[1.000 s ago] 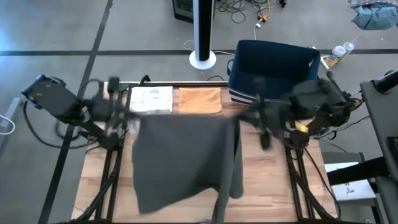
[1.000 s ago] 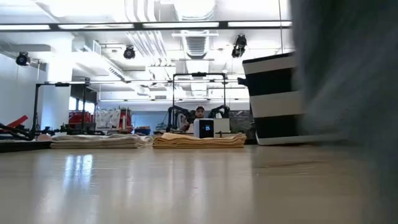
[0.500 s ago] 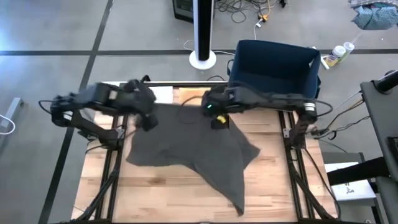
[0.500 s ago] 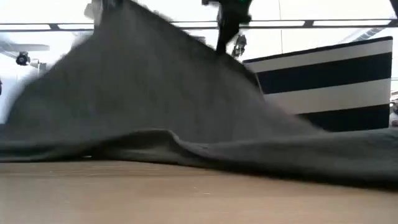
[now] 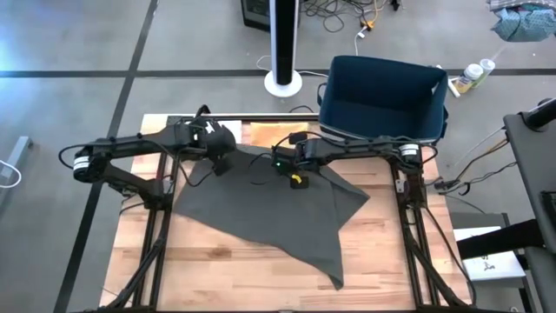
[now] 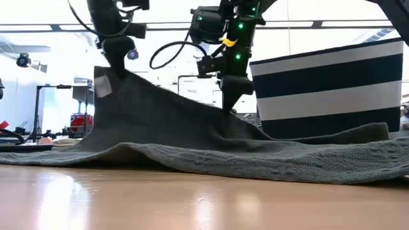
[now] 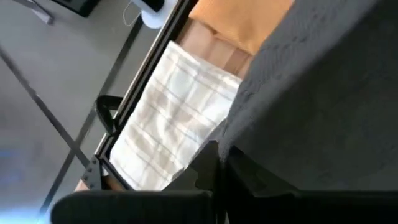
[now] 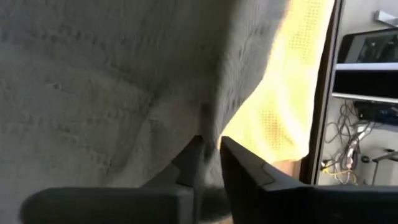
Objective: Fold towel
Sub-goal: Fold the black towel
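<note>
A dark gray towel [image 5: 261,217] lies spread over the wooden table [image 5: 217,274]. Its far edge is raised toward both grippers, so it slopes up like a tent in the low view [image 6: 255,153]. My left gripper [image 5: 222,162] is shut on the towel's far-left corner, where a white tag [image 6: 102,86] hangs. My right gripper [image 5: 294,172] stands lower, at the middle of the far edge, with towel between its fingers. A pointed corner [image 5: 337,280] lies flat near the table's front. My left gripper pinches the towel's far-left corner [image 7: 233,140] between its two fingers, slanting down from above. That corner [image 6: 112,76] is held up off the table and the cloth slopes down from it. My right gripper has the towel's far edge [image 8: 208,124] between its two narrowly parted fingers [image 8: 233,155], slanting down from above. The cloth rises to the fingertips [image 6: 227,114], just above the table.
A folded white plaid towel [image 7: 168,118] and a folded orange towel [image 7: 249,18] lie along the table's far edge, just beyond the gray towel. A dark blue striped bin [image 5: 382,87] stands at the far right. Bare wood shows at the near left.
Both grippers have come down from high above the table and moved in toward its middle, tipping to point downward. The towel, which hung below them, now lies spread on the table with only its far edge raised.
</note>
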You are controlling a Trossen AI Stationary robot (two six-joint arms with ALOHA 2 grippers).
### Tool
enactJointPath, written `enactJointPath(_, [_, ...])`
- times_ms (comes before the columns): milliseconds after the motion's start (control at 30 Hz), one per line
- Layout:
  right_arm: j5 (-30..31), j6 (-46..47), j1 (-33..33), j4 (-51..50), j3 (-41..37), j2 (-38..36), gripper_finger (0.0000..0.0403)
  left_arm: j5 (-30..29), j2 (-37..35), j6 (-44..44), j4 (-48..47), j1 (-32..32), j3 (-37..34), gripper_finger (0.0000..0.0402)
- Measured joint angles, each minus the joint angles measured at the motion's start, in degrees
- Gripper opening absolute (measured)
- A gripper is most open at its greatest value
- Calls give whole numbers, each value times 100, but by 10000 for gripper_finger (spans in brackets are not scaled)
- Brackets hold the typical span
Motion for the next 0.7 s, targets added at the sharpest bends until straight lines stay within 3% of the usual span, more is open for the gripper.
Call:
enactJointPath(200, [-38,105,-124,-78,-4,-465,145,-342,-22,192,-5,242,156,52])
enactJointPath(367, [-1292,934,124,-971,-75,-951,189,-315,-41,323,-56,210,556,97])
enactJointPath(433, [-1460,1337,357,-1233,-218,-1131,194,-143,-66,324,-107,205,771,113])
enactJointPath(567, [-1524,2025,1026,-1198,-760,-1441,194,628,-108,243,-119,207,1092,137])
enactJointPath(700, [-1556,2834,1808,-784,-1504,-1524,190,2516,-154,175,298,0,934,145])
